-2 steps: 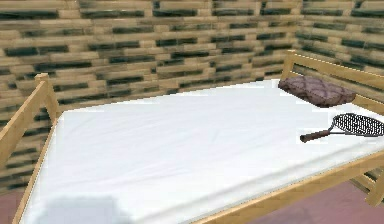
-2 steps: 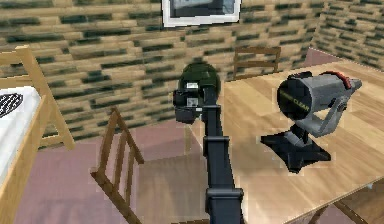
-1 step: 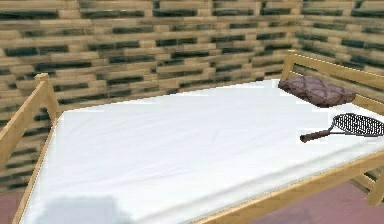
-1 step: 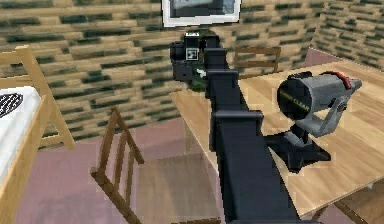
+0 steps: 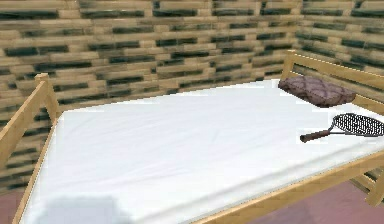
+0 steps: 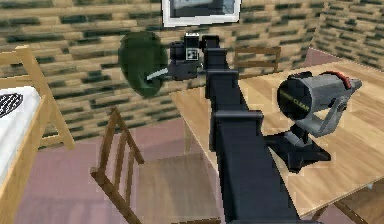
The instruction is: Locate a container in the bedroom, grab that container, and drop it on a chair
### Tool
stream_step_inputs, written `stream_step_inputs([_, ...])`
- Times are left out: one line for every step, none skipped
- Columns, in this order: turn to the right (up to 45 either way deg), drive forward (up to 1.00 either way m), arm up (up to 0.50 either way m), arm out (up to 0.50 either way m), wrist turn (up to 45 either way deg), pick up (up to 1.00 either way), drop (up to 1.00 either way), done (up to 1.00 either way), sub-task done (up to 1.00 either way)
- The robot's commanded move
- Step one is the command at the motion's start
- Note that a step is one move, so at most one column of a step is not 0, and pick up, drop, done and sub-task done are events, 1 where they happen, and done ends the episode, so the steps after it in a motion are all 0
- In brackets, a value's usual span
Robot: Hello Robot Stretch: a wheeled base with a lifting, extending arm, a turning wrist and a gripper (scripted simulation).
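Progress looks past the halfway mark, judging by the arm side view. The gripper (image 6: 158, 70) sits at the far end of the dark arm (image 6: 235, 140), and a dark green rounded thing (image 6: 138, 55) hangs at its finger end, clear of floor and table, with brick wall (image 6: 80, 50) behind it. I take that thing for the container, though its shape is too vague to be sure. The gripper holds it, but how the fingers are set around it cannot be told from this picture. If that reading is right, finding and grabbing are done and the drop on a chair is left. A wooden chair (image 6: 125, 165) stands low in the same view, beside the left edge of the wooden table (image 6: 260, 95), and the green thing hangs higher in the picture than its seat. Whether it is truly over the seat cannot be judged. A second chair (image 6: 257, 57) stands behind the table, and a grey lamp-like device (image 6: 318, 100) stands on the tabletop. Ahead of the robot lies the bed (image 5: 170, 140), with a dark pillow (image 5: 316, 91) and a racket (image 5: 350, 125) on its white sheet. So the remaining work is to line the arm up over a seat and let the load go.
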Motion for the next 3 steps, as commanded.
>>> stream_step_inputs([0.0,0.00,0.00,0.00,-45.0,0.00,0.00,0.00,0.00])
stream_step_inputs([0.0,0.00,0.00,0.00,-45.0,0.00,0.00,0.00,0.00])
stream_step_inputs([0.0,0.00,0.00,0.00,-15.0,0.00,0.00,0.00,0.00])
